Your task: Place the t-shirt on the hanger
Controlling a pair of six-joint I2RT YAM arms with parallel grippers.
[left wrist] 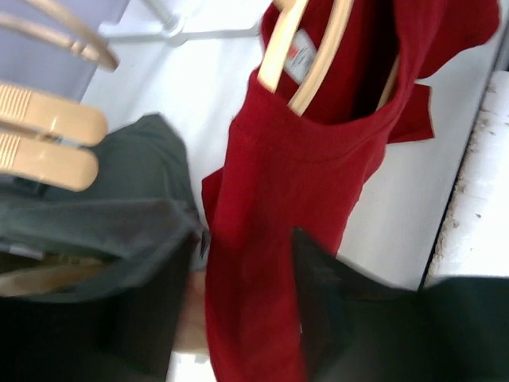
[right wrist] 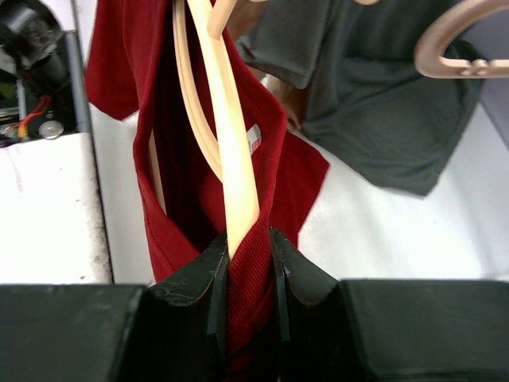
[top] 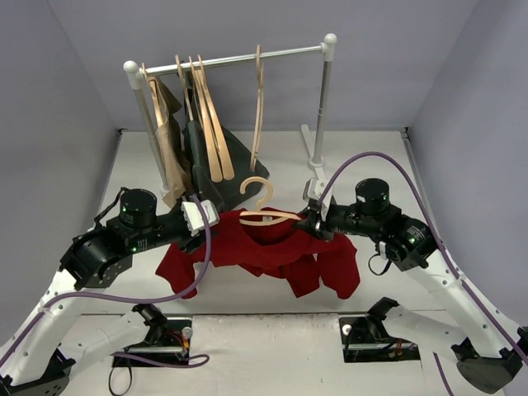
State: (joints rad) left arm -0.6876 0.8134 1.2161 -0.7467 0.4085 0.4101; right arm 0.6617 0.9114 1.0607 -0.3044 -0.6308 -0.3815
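The dark-red t-shirt hangs in the air between my two grippers, above the white table. The tan wooden hanger sits inside its neck, hook sticking up. My left gripper is opening at the shirt's left shoulder; in the left wrist view red cloth fills the gap at the gripper, and the hanger's arms show in the collar. My right gripper is shut on the right shoulder; in the right wrist view it pinches the shirt and the hanger's end.
A white clothes rack stands behind, carrying a beige garment, a dark green-grey garment and bare wooden hangers. Its right post is close behind the right arm. The dark garment hangs beside the left gripper.
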